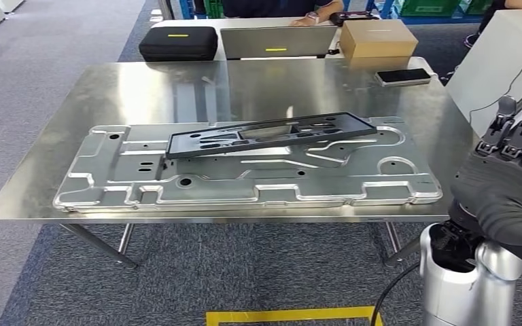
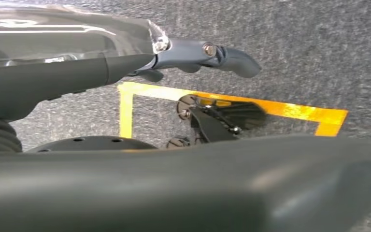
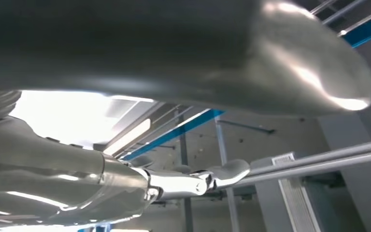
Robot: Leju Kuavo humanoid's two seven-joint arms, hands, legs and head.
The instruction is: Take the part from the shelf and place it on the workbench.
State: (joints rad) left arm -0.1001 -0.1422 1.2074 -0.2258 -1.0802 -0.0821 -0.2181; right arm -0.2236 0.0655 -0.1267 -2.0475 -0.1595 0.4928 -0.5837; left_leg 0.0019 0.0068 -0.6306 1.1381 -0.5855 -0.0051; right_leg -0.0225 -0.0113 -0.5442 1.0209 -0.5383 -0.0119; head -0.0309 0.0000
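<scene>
The dark frame (image 1: 272, 134) lies atop the metal plate (image 1: 245, 183): stiff, light, thin; grip its long edge. Your right hand (image 1: 510, 183) holds nothing, fingers apart; the left hand (image 2: 183, 63) too.

Silver forearm (image 1: 465, 285); dark hand (image 1: 510, 176)

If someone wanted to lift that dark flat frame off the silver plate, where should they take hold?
Probably the dark frame by its right end, coming from the right: that end sits tilted up off the silver plate, leaving room for fingers underneath.
</scene>
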